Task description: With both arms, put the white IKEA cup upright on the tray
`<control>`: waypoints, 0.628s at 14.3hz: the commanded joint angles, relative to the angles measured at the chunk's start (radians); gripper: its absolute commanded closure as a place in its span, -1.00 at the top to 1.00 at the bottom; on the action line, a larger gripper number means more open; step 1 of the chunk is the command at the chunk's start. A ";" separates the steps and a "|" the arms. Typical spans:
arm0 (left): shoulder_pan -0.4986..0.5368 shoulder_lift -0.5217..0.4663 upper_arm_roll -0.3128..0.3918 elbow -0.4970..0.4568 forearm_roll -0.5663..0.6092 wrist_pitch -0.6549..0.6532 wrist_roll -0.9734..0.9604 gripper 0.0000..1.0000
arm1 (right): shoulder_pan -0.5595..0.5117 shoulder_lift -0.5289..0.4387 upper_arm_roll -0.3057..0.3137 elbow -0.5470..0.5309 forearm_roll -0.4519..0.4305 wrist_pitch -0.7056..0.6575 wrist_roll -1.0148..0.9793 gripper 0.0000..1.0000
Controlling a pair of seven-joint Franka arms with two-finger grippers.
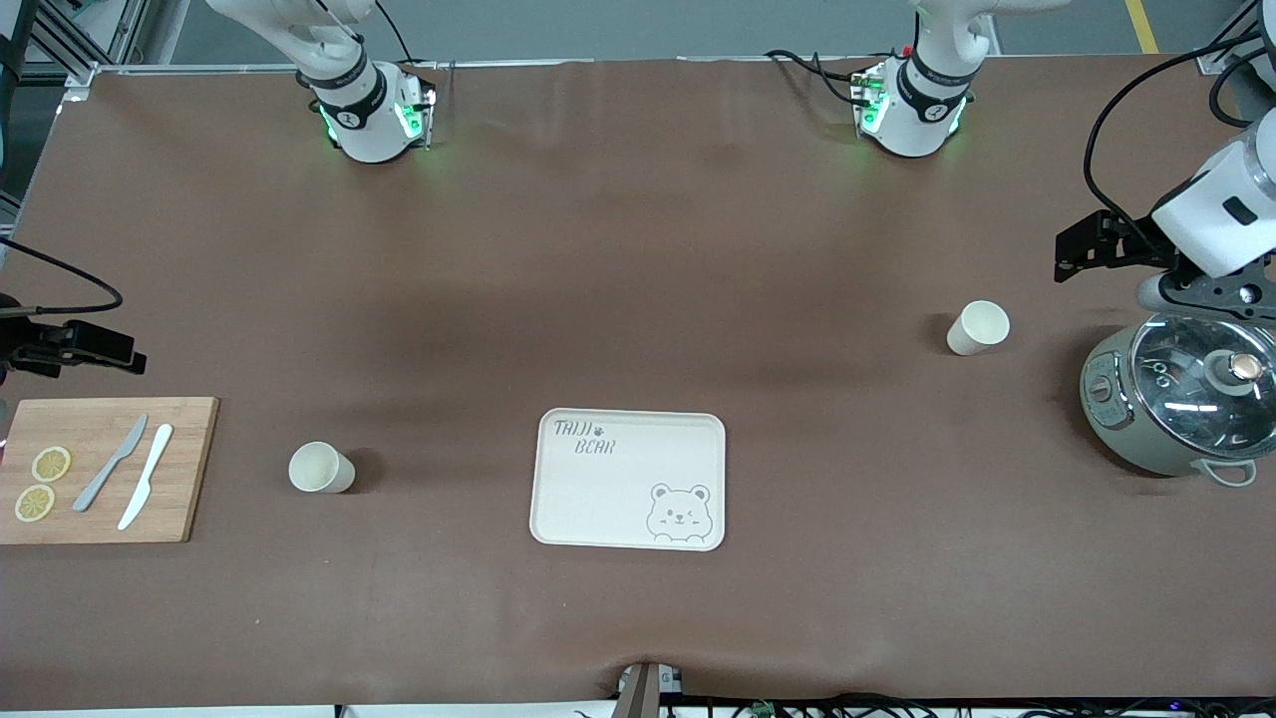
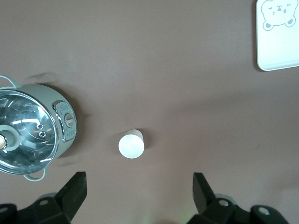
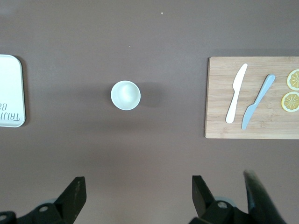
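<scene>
hovering spread wide at opposite bench ends, left pincer [image 2: 135,196] and right pincer [image 3: 135,196] should descend squarely over each small white cup [image 1: 977,327] [image 1: 321,468], both standing apart from the cream rectangular bear tray [image 1: 628,479] mid-bench.

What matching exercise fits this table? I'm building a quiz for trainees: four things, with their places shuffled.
Things:
1. tray
2. knives
3. pot
4. left gripper

Places:
A. on the cutting board
B. at the left arm's end of the table
C. above a cup
D. mid-table, bare

Pairs: 1-D, 2-A, 3-B, 4-C
</scene>
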 commanded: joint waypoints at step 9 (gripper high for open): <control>0.011 0.006 0.002 -0.033 -0.016 0.033 0.021 1.00 | -0.005 -0.011 0.009 -0.013 -0.016 -0.006 0.013 1.00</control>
